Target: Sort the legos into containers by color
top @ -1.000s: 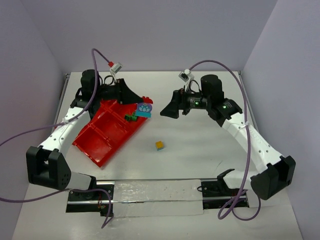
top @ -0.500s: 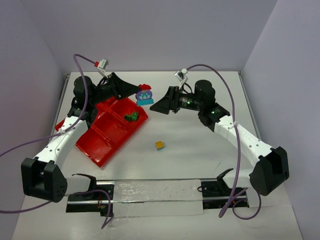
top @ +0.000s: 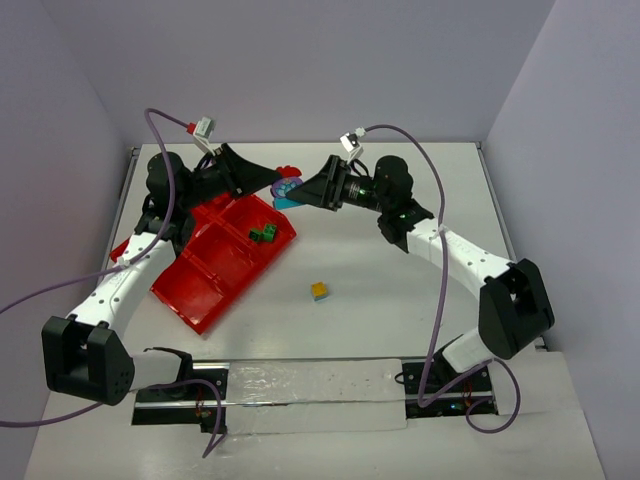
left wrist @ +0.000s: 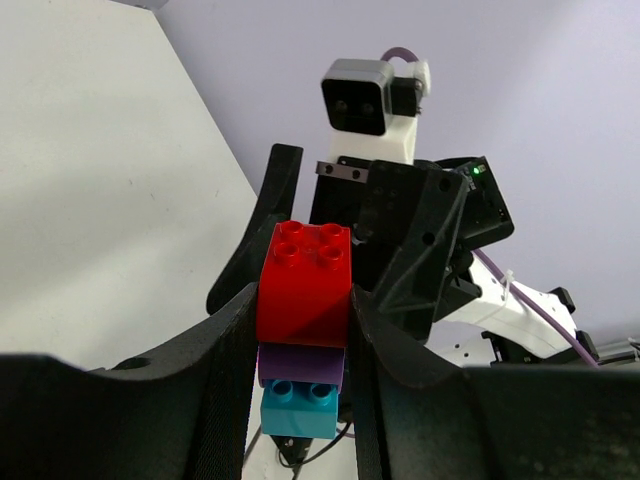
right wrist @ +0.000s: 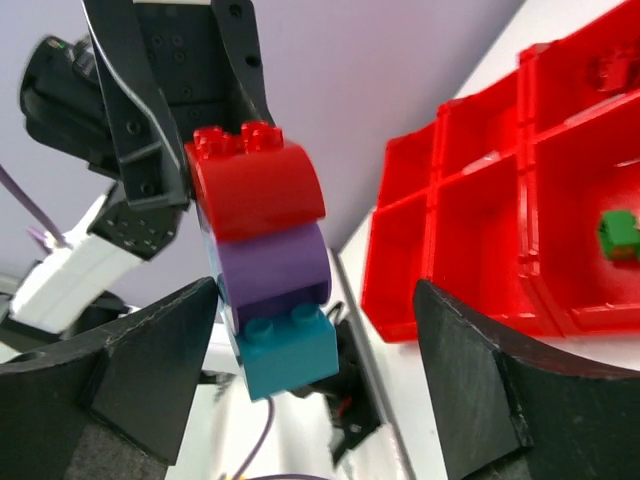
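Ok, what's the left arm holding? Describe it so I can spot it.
Find the glossy red plastic tray; beyond its far corner, the left fingers clamp a three-brick lego stack. Red curved top, purple middle, teal base, unlike the green bricks in the tray.

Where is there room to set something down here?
Bare table lies between the yellow brick and the right arm, and between that brick and the near white strip. Crowded: at the tray's far corner, where the left tool, holding the brick stack, faces the right tool.
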